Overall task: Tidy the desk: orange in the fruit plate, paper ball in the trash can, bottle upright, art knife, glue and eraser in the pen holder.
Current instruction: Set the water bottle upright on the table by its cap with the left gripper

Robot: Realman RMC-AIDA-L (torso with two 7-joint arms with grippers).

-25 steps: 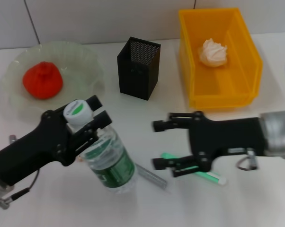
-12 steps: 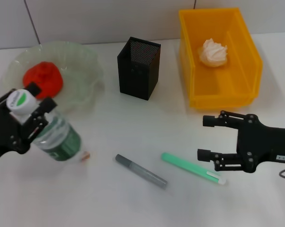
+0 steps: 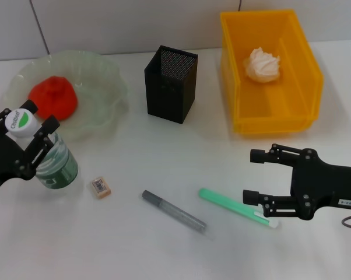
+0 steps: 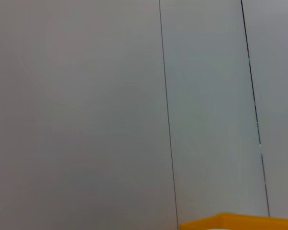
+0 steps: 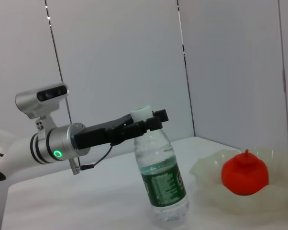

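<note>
Bottle (image 3: 54,166): upright near the tabletop's left edge, neck clamped by left gripper (image 3: 31,135). We should release straight, avoiding tipping. Right gripper (image 3: 263,182): spread open, empty.

Only a yellow sliver of the trash can (image 4: 239,222) clears the lower edge of the left wrist view. In the head view the left tool (image 3: 25,137) hides the neck of the bottle (image 3: 56,166), both arms run off frame, and print on the eraser (image 3: 100,187) is too small to read.
</note>
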